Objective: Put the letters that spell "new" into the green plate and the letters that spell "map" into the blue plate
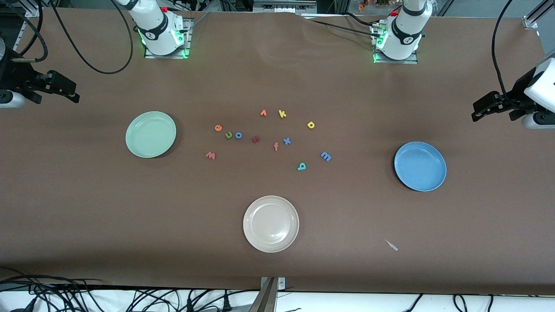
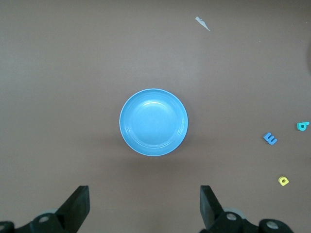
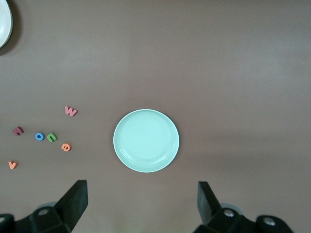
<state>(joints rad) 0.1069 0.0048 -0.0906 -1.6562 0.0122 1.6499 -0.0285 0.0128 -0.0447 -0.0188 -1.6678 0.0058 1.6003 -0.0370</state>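
A dozen tiny foam letters lie loose mid-table, between green plate (image 1: 151, 134) and blue plate (image 1: 420, 166).
Probably light, soft: pinch across edges. Left gripper (image 2: 145, 208) spread above blue plate; right gripper (image 3: 142, 206) spread above green plate.

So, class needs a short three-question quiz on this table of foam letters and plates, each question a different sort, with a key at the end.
1. True or false: the green plate already holds a letter.
2. Multiple choice: which letter lies nearest the blue plate? A. orange e B. blue m C. salmon w
3. Short answer: which plate lies nearest the front camera?

Key
1. False: it holds nothing, and all the letters lie on the table.
2. B
3. The cream-white plate.

Note for marking: the left claw hangs open over the blue plate, the right claw open over the green plate.
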